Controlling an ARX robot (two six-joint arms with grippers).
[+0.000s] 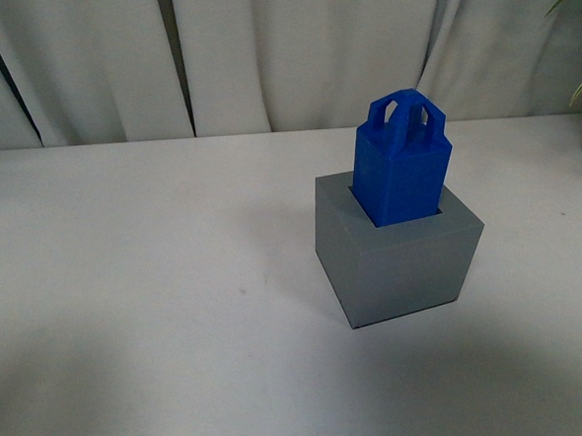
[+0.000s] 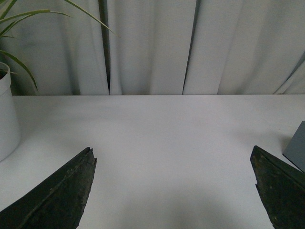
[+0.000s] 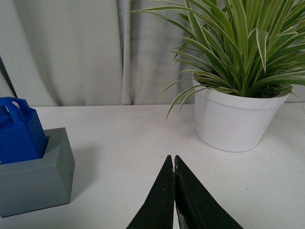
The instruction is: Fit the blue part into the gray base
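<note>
The blue part (image 1: 401, 162) stands upright in the square recess of the gray base (image 1: 397, 256) on the white table, right of centre in the front view. Its two looped handles point up. Neither arm shows in the front view. My left gripper (image 2: 174, 155) is open and empty over bare table; only a corner of the gray base (image 2: 298, 150) shows at the edge of the left wrist view. My right gripper (image 3: 172, 158) is shut and empty, apart from the gray base (image 3: 35, 179) and the blue part (image 3: 18, 131) in the right wrist view.
A white pot (image 3: 233, 119) with a striped green plant (image 3: 238, 43) stands on the table near my right gripper. Another white pot (image 2: 7, 114) stands near my left gripper. Pale curtains (image 1: 261, 52) hang behind the table.
</note>
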